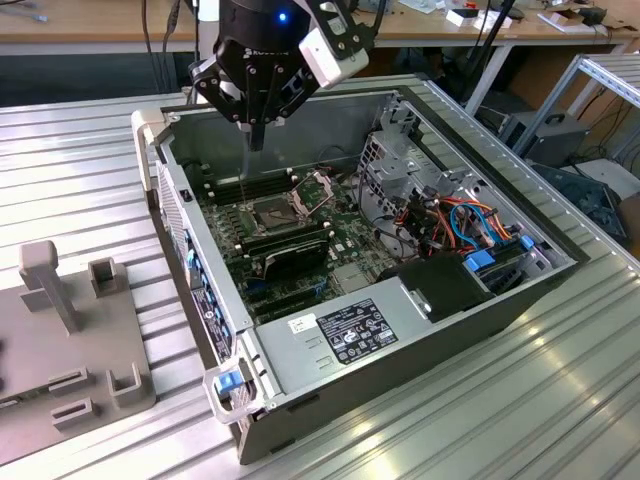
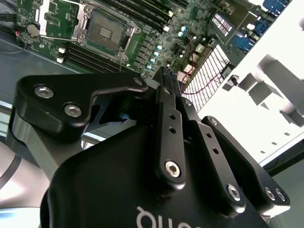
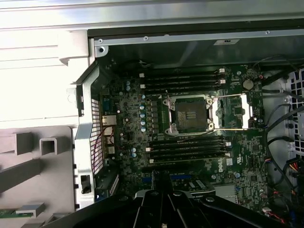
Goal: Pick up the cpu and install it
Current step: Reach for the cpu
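Observation:
The cpu is out of view. My gripper (image 1: 256,138) hangs over the back left part of the open computer case (image 1: 190,215), above the motherboard (image 1: 345,235). Its black fingers (image 2: 165,102) meet in one narrow tip, shut, and nothing shows between them. Below and a little toward the exterior view's right lies the dark square socket (image 1: 274,211), bare inside, with its metal frame (image 1: 316,186) hinged open beside it. Both wrist views look down on the socket (image 3: 190,114) (image 2: 107,32) and its raised frame (image 3: 233,112).
Memory slots (image 3: 183,80) flank the socket. A long black card (image 1: 292,256) lies in front of it, with the power supply (image 1: 350,335) nearer still. Coloured cables (image 1: 462,222) and a drive cage (image 1: 395,150) fill the case's right. A grey slotted fixture (image 1: 70,340) stands on the ribbed table's left.

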Controlling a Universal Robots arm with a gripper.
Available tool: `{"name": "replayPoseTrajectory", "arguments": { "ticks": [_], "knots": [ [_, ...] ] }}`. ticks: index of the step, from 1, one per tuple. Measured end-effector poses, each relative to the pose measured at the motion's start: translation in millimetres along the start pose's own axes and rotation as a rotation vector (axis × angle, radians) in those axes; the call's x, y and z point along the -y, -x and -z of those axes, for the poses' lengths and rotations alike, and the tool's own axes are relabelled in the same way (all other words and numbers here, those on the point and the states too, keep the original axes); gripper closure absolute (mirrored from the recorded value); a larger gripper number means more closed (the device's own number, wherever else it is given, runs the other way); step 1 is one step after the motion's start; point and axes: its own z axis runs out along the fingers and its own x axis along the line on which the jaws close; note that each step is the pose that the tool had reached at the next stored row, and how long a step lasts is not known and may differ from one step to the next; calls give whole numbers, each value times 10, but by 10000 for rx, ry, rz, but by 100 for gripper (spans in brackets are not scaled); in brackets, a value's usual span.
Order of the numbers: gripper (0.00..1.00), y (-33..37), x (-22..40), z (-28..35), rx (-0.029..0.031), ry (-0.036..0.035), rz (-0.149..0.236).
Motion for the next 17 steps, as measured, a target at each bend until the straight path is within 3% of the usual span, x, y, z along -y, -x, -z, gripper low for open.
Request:
{"name": "replayPoseTrajectory", "arguments": {
  "ticks": [17],
  "knots": [
    [89,-109,8,3,0,0,0]
  ]
}}
